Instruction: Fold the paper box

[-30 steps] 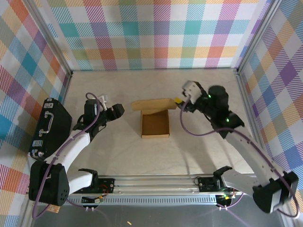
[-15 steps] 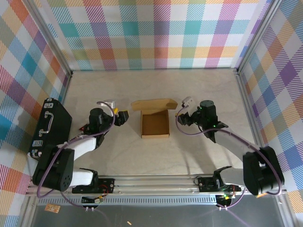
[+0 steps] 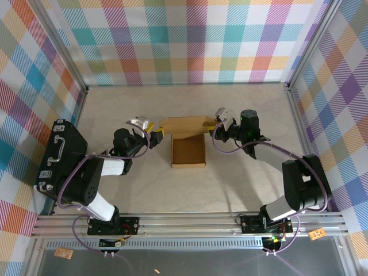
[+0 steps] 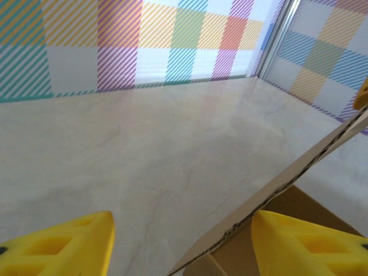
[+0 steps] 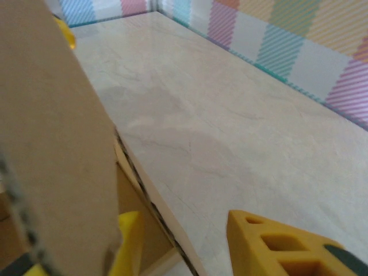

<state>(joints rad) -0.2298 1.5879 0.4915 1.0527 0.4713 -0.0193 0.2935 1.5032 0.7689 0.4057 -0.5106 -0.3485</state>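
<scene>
- The pale, marbled desk (image 3: pixel 144 190) filled the floor of the plaid-walled cell, with both arms reaching in from its 6 o'clock edge.
- A black hard case (image 3: pixel 60 155) lay flat at the desk's 9 o'clock side, close beside the left arm, its handle facing up.
- The paper box (image 3: pixel 188 150) sat near the middle of the desk as an open, shallow square tray with its brown inside showing.
- Its lid flap (image 3: pixel 185 125) rose from the tray's 12 o'clock wall, unfolded, and spanned the full width of the tray.
- The left gripper (image 3: pixel 156 134) hung well above the desk at the box's 10 o'clock, right at the left end of the flap.
- In the left wrist view the left gripper (image 4: pixel 181 244) had its jaws spread wide, and the flap's corrugated edge (image 4: pixel 299 172) ran slantwise between the two yellow fingers (image 4: pixel 63 247) without being pinched.
- The right gripper (image 3: pixel 217 122) sat at the box's 1 o'clock, against the right end of the flap.
- In the right wrist view the right gripper (image 5: pixel 184 247) also stood released, with bare desk showing between its yellow fingers (image 5: pixel 270 247).
- There the flap (image 5: pixel 52 144) loomed blurred in front of the inner finger, and it could not be told whether the two were touching.
</scene>
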